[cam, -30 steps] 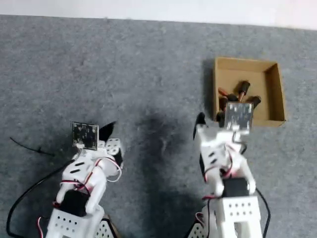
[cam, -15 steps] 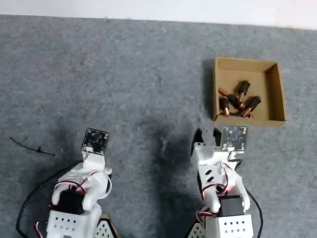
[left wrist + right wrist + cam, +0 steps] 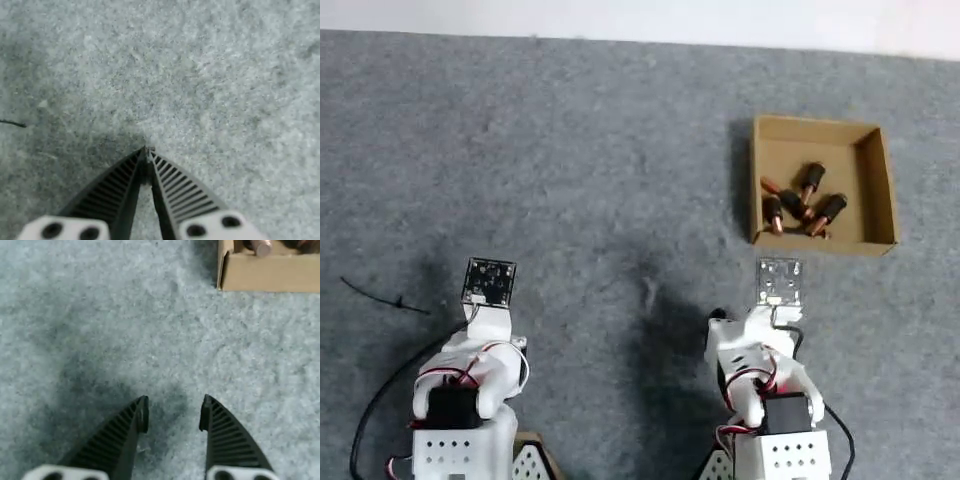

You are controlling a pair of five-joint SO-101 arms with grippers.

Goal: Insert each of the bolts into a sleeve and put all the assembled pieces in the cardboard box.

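Note:
The cardboard box (image 3: pixel 875 190) sits at the right back of the grey carpet with several copper-and-black assembled bolt pieces (image 3: pixel 802 200) lying inside. Its near wall (image 3: pixel 272 271) appears in the right wrist view, a copper end (image 3: pixel 262 247) peeking over it. My right gripper (image 3: pixel 173 414) hangs open over bare carpet, well short of the box, with nothing between its fingers. My left gripper (image 3: pixel 147 152) is shut and empty, its tips meeting just above the carpet. Both arms are folded back near their bases (image 3: pixel 455 440) (image 3: pixel 770 440).
A thin black cable tie (image 3: pixel 385 296) lies on the carpet at the left, its tip also visible (image 3: pixel 12 123) in the left wrist view. A pale wall strip (image 3: pixel 640 20) borders the carpet at the back.
Both arms have pulled back toward their bases. The right gripper withdrew from over the box, leaving the pieces uncovered inside it. The left gripper has stayed closed.

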